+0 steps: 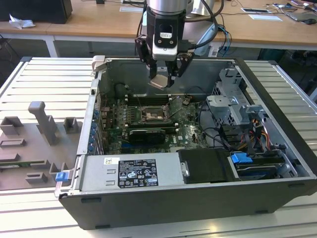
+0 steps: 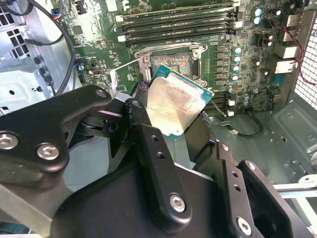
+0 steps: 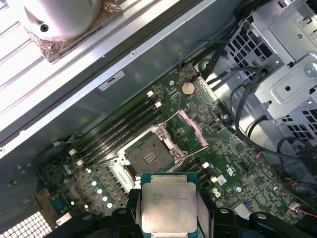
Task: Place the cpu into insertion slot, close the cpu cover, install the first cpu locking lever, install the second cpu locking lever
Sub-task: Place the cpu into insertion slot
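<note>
My gripper (image 1: 163, 79) hangs above the open computer case and is shut on the cpu (image 1: 159, 81), a flat square chip with a pale metal top. In both wrist views the cpu (image 3: 168, 203) (image 2: 176, 104) sits between the black fingers (image 3: 132, 210). Below it lies the insertion slot (image 3: 148, 156) (image 2: 171, 62) (image 1: 151, 114), a dark square socket in the green circuit board (image 3: 237, 163), with nothing in it. The cpu cover (image 3: 190, 130) stands swung open beside the socket. The chip is held well above the board and touches nothing else.
Long black memory slots (image 3: 124, 124) run beside the socket. A metal drive cage (image 1: 233, 106) and cables (image 1: 218, 134) fill the case at the exterior view's right. A boxed power supply (image 1: 131, 171) sits at the front. Grey fixture blocks (image 1: 44, 124) stand outside the case.
</note>
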Motion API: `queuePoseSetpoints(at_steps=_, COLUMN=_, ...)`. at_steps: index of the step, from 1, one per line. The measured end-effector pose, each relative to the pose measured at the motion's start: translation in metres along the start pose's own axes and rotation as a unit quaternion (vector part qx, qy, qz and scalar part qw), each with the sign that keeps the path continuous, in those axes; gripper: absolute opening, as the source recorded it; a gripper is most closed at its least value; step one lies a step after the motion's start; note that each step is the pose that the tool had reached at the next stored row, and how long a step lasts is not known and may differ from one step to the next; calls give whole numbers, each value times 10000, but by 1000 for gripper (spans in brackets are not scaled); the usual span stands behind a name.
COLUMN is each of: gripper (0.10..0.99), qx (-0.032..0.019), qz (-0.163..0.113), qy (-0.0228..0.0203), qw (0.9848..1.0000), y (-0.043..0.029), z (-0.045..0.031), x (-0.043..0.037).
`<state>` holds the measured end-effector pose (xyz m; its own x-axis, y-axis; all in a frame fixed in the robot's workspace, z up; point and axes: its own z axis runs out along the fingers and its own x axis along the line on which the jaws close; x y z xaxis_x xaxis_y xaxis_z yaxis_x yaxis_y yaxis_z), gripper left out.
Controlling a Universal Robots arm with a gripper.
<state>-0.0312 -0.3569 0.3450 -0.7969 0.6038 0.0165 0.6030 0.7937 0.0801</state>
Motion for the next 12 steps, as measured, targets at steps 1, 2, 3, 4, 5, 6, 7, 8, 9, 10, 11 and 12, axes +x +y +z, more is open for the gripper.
queuePoseSetpoints(at_steps=1, gripper=541, qx=0, qz=4, qy=0, qw=10000, y=0, z=2, x=0)
queuePoseSetpoints(at_steps=2, gripper=541, qx=0, qz=8, qy=0, qw=10000, y=0, z=4, x=0)
queuePoseSetpoints(at_steps=3, gripper=541, qx=0, qz=13, qy=0, qw=10000, y=0, z=6, x=0)
queuePoseSetpoints(at_steps=4, gripper=541, qx=0, qz=17, qy=-1, qw=10000, y=-1, z=8, x=0)
queuePoseSetpoints(at_steps=5, gripper=541, qx=0, qz=21, qy=-1, qw=10000, y=-1, z=11, x=0)
queuePoseSetpoints(at_steps=6, gripper=541, qx=0, qz=25, qy=-1, qw=10000, y=-1, z=13, x=0)
queuePoseSetpoints(at_steps=7, gripper=541, qx=0, qz=29, qy=-1, qw=10000, y=-1, z=15, x=0)
queuePoseSetpoints(at_steps=8, gripper=541, qx=0, qz=36, qy=-2, qw=10000, y=-1, z=19, x=0)
queuePoseSetpoints(at_steps=9, gripper=541, qx=0, qz=51, qy=-4, qw=10000, y=-2, z=23, x=0)
queuePoseSetpoints(at_steps=10, gripper=541, qx=5, qz=103, qy=-12, qw=9999, y=-2, z=29, x=0)
queuePoseSetpoints(at_steps=11, gripper=541, qx=5, qz=147, qy=-16, qw=9999, y=-3, z=32, x=0)
queuePoseSetpoints(at_steps=12, gripper=541, qx=4, qz=192, qy=-20, qw=9998, y=-3, z=36, x=0)
